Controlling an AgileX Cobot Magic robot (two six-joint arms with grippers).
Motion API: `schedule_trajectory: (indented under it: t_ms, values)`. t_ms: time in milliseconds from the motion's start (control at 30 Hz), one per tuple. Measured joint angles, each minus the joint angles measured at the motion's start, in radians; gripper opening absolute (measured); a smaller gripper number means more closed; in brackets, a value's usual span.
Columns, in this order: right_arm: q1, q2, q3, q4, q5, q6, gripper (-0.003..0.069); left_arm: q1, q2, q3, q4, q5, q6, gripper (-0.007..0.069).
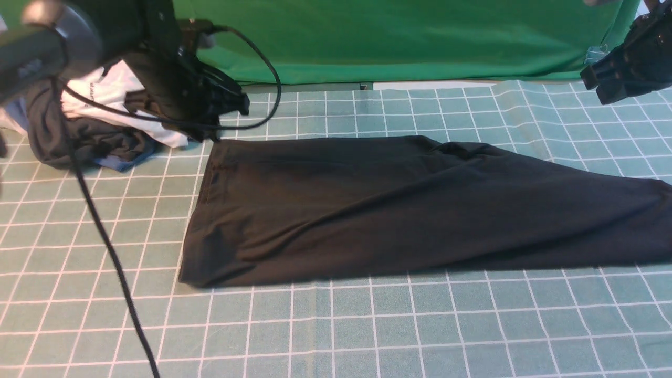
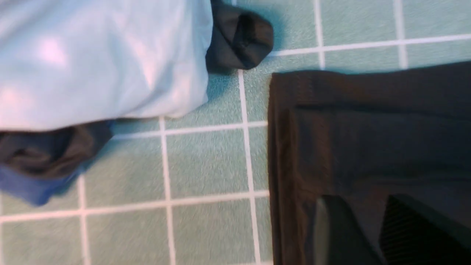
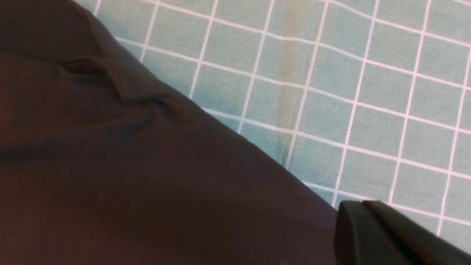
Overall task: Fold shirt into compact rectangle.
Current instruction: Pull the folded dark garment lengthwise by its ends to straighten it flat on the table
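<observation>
my left tool [image 2: 358, 206] has its two fingers [image 2: 331, 232] spread, and between them i see black cloth lying loose, so it is pinching nothing. in the front view this tool [image 1: 231, 102] hangs just over the far left corner of the shirt [image 1: 394, 205]; if it touches the cloth there, i cannot tell. my right tool [image 3: 362, 215] has its fingers pressed together with nothing between them. it is raised above the surface at the far right [image 1: 604, 79], apart from the cloth, and from its wrist i look down on the slanted far edge of the shirt [image 3: 128, 165]. the shirt lies flat on the surface [image 1: 367, 325], which is covered with a pale green mat with white squares. it makes one long black band from the left of the middle to the right border of the front view, where it runs out of the picture. its plain black side is up, with soft wrinkles along it. the left end is a straight hem with a stitched line [image 2: 287, 147], and it is wider than the middle. beside that end, near but not touching, is the white garment [image 1: 113, 89], resting on a dark grey and blue bundle [image 1: 84, 142]. a black cable [image 1: 110, 252] hangs from my left arm across the near left of the surface. behind all stands a green curtain [image 1: 399, 37].
</observation>
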Motion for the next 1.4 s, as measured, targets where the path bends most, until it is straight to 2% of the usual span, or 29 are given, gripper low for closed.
schedule_trajectory:
  t_ms: [167, 333, 433, 533, 567, 600, 633, 733, 933, 1167, 1400]
  values:
    - [0.0, 0.0, 0.0, 0.002, 0.0, 0.0, 0.0026, 0.0, 0.077, -0.005, -0.006, -0.041, 0.0, 0.0427]
    - [0.0, 0.0, 0.0, 0.003, -0.002, 0.0, 0.0034, 0.0, 0.104, -0.005, -0.032, -0.084, 0.0, 0.0472]
    - [0.0, 0.0, 0.0, 0.003, -0.004, 0.0, 0.0038, 0.0, 0.111, -0.005, -0.039, -0.098, 0.001, 0.0433]
    - [0.0, 0.0, 0.0, 0.003, -0.004, 0.0, 0.0039, 0.0, 0.119, -0.005, -0.041, -0.1, 0.018, 0.0335]
    - [0.0, 0.0, 0.0, 0.003, -0.004, 0.0, 0.004, 0.0, 0.12, -0.005, -0.041, -0.1, 0.019, 0.0325]
    - [0.0, 0.0, 0.0, 0.003, -0.004, 0.0, 0.0041, 0.0, 0.121, -0.005, -0.041, -0.1, 0.026, 0.0274]
    - [0.0, 0.0, 0.0, 0.003, -0.004, 0.0, 0.0042, 0.0, 0.121, -0.006, -0.041, -0.095, 0.04, 0.0178]
    - [0.0, 0.0, 0.0, 0.003, -0.007, 0.0, 0.0048, 0.0, 0.114, -0.018, -0.031, -0.07, 0.05, 0.0045]
    - [0.0, 0.0, 0.0, 0.003, -0.019, 0.0, 0.0053, 0.0, 0.076, -0.066, -0.023, -0.047, 0.051, 0.0015]
    - [0.0, 0.0, 0.0, 0.003, -0.031, 0.0, 0.0062, -0.001, 0.044, -0.128, 0.129, -0.081, -0.001, 0.0015]
    - [0.0, 0.0, 0.0, 0.003, -0.033, 0.0, 0.0067, -0.001, 0.101, -0.128, 0.155, -0.09, -0.01, 0.0016]
